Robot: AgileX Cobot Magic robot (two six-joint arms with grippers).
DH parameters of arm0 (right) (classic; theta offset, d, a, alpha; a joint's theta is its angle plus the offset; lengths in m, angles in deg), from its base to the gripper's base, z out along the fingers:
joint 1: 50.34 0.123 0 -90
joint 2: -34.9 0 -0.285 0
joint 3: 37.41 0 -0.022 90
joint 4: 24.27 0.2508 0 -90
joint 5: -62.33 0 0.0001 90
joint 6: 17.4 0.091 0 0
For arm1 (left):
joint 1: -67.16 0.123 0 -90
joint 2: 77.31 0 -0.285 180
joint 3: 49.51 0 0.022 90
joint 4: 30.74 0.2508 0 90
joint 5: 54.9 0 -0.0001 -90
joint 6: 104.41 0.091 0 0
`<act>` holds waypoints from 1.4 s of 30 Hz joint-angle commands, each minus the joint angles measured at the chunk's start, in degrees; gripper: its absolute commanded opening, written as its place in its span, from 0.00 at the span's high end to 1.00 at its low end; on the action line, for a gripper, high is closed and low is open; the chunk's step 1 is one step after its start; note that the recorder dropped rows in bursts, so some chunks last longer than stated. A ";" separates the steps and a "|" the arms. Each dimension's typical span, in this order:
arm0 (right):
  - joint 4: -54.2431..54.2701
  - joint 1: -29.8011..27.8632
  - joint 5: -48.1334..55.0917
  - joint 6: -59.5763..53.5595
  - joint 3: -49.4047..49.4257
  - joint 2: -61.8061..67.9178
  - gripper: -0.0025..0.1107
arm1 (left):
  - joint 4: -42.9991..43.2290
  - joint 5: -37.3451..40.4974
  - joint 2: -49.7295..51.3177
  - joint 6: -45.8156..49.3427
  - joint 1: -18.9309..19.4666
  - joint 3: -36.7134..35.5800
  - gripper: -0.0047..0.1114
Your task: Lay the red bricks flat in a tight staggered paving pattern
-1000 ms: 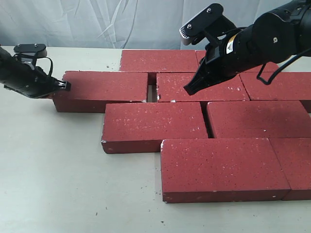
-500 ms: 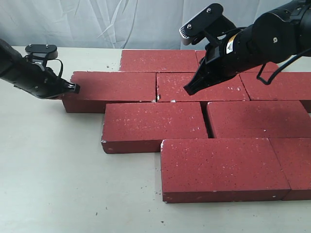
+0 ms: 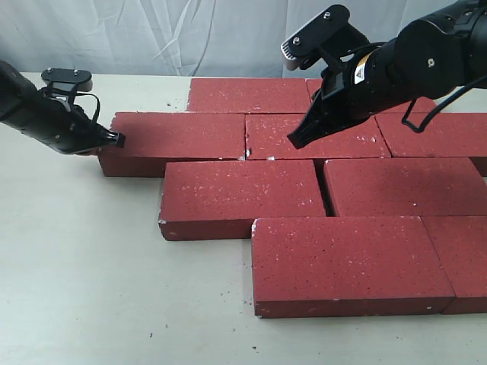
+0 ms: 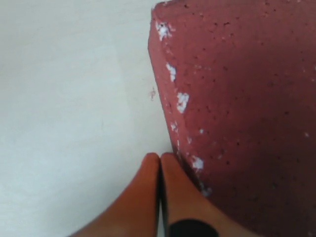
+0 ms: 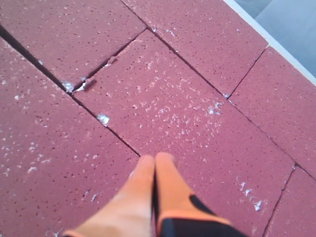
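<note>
Risk first: your left gripper [image 3: 114, 138], jaws pressed together, sat against the left end of the end brick [image 3: 179, 137]. A shove off the centre line there could have slewed it, or the tips could have slipped off the chipped edge. That brick lay flat on the tabletop [image 3: 76, 266] in the second row, its long axis left-right in the exterior view, butted to its neighbour [image 3: 312, 137]. Your right gripper [image 3: 295, 141], jaws likewise together, was well above the neighbour, not touching it.
</note>
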 commanded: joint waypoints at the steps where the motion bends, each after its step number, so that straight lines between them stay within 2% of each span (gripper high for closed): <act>1: 0.03 -0.31 -0.84 -0.21 0.07 -0.57 0.99 | 0.58 -0.86 0.27 -0.08 0.83 0.19 0.96; 7: 0.03 -0.31 -0.84 -0.21 0.07 -0.57 0.99 | 2.77 -0.69 0.04 -0.08 2.84 0.19 0.96; 10: -0.08 -0.31 -0.84 -0.21 0.07 -0.57 0.99 | 3.04 2.80 -1.75 -0.08 5.06 0.19 0.96; 16: -0.08 -0.31 -0.84 -0.21 0.07 -0.57 0.99 | 5.07 18.53 -9.54 -1.65 9.91 0.19 0.96; 19: -0.08 -0.31 -0.84 -0.21 0.07 -0.57 0.99 | 5.38 28.64 -12.45 -2.33 10.19 0.19 0.96; 21: -0.08 -0.31 -0.84 -0.21 0.07 -0.57 0.99 | 4.73 32.66 -13.17 0.71 8.54 -0.55 0.96; 24: -0.08 -0.31 -0.84 -0.21 0.07 -0.57 0.99 | 3.56 32.22 -12.56 6.67 5.24 -2.42 0.96; 35: -0.09 -0.31 -0.95 -0.21 0.07 -0.57 0.99 | 6.88 31.29 -6.01 12.07 -7.48 -2.49 0.96; 42: 0.25 -0.31 -0.95 -0.21 0.07 -0.57 0.99 | 7.50 28.88 -3.50 12.07 -12.11 -0.26 0.96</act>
